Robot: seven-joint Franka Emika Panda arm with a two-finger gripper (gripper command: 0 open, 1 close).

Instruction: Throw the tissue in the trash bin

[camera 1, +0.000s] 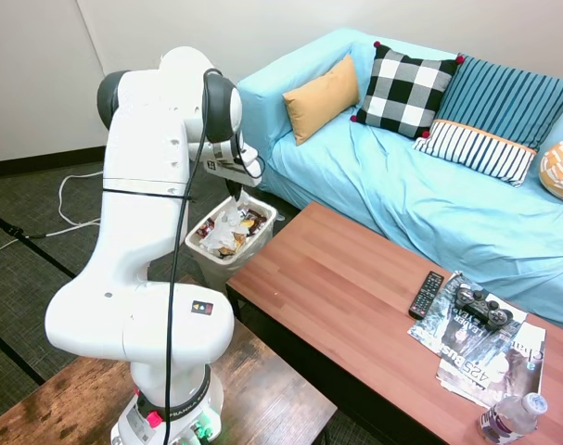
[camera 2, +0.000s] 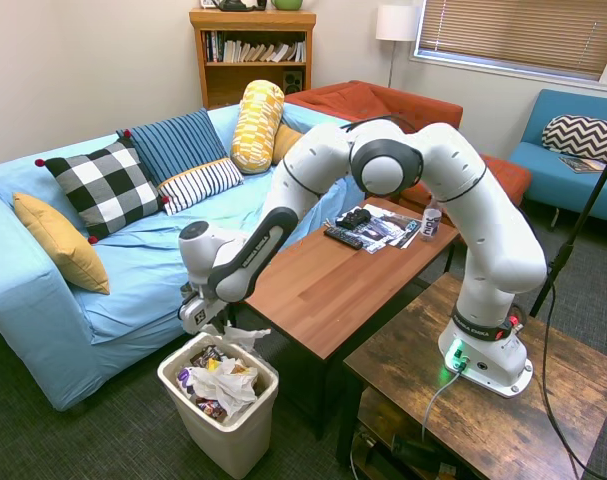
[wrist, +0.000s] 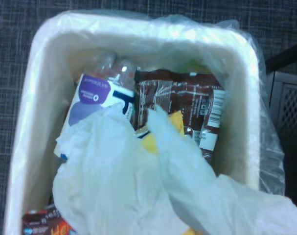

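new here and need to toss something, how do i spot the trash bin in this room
Find the long light blue sofa and the wooden coffee table in front of it. On the floor at the table's end, right under the gripper, stands the trash bin. It is the only small white tapered container with a clear liner, full of wrappers and crumpled paper.

I'm looking straight down into the trash bin [wrist: 31, 98], its white rim draped in a clear liner bag [wrist: 270, 147] that bunches loosely on one side. Crumpled white paper, the tissue [wrist: 119, 186], fills much of the opening and reaches the picture's edge. Beyond it lies a clear plastic bottle [wrist: 97, 93] with a purple and white label, touching a brown snack wrapper [wrist: 182, 103] that shows a barcode. A bit of yellow [wrist: 175, 122] peeks between them. Dark grey carpet [wrist: 11, 29] surrounds the bin.
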